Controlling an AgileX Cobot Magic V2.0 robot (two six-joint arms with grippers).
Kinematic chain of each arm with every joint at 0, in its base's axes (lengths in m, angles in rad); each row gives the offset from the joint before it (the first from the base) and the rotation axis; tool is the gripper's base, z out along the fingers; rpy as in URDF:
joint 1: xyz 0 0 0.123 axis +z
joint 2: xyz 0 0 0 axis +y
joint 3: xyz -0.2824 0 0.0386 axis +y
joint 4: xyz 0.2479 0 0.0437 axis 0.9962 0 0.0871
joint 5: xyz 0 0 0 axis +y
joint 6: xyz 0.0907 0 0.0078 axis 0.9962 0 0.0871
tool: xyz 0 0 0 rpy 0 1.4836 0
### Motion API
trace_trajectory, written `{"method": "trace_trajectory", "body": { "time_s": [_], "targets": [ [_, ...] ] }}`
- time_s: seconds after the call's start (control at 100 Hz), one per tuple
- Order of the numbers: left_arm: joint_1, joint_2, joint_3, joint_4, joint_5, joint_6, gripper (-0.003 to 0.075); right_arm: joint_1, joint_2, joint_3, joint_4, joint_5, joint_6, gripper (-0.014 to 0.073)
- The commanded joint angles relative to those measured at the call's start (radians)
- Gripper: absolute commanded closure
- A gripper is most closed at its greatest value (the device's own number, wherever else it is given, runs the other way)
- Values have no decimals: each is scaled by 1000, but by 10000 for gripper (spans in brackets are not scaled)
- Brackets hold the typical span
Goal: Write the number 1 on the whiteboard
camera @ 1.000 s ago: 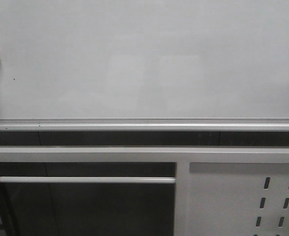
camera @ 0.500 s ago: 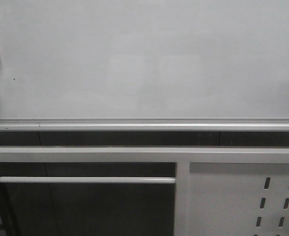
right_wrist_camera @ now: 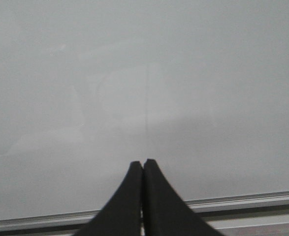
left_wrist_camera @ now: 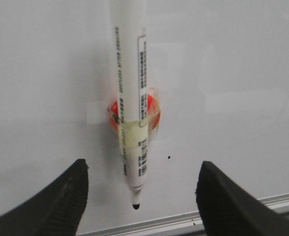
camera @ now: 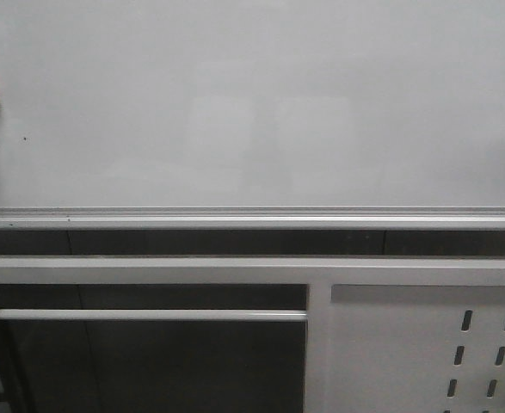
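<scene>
One marker (left_wrist_camera: 132, 118) hangs on the whiteboard (left_wrist_camera: 242, 73) by one red holder (left_wrist_camera: 146, 105). The left gripper (left_wrist_camera: 140, 194) gapes empty around it; the right gripper (right_wrist_camera: 143, 169) is pinched closed on nothing.

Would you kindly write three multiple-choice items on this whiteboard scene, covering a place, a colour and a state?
1. Where is the marker?
A. Held to the whiteboard by a magnet
B. Clamped in the left gripper
C. Lying on a table

2. What colour is the magnet?
A. Blue
B. Red
C. Green

3. How is the right gripper?
A. Wide open
B. Holding a marker
C. Shut, empty

Answers: 1 A, the marker hangs on the board, untouched between open fingers. 2 B, red shows behind the barrel. 3 C, its fingertips meet with nothing between.
</scene>
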Motion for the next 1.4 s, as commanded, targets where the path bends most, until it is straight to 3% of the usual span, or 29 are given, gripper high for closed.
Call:
{"method": "trace_trajectory", "body": {
  "time_s": [0.0, 0.15, 0.55, 0.7, 1.1, 1.18, 1.29, 1.39],
  "targets": [
    [-10, 21, -24, -24, -157, 2, 279, 0, 19, -34, -2, -89, -8, 673],
    [-10, 78, -24, -16, -232, -12, 282, 0, 19, -34, -2, -91, -8, 673],
    [-10, 189, -28, 10, -365, -62, 384, 0, 19, -34, -2, -113, -8, 673],
    [-10, 221, -28, 26, -441, -63, 476, 0, 19, -34, -2, -121, -8, 673],
    [-10, 247, -86, 17, -440, -70, 519, 0, 19, -34, -2, -121, -8, 673],
    [-10, 247, -86, 19, -440, -70, 580, 0, 19, -34, -2, -121, -8, 673],
    [-10, 242, -86, 22, -440, -70, 737, 0, 19, -34, -2, -121, -8, 673],
    [-10, 217, -73, 27, -440, -70, 738, 0, 19, -34, -2, -121, -8, 673]
  ]
}}
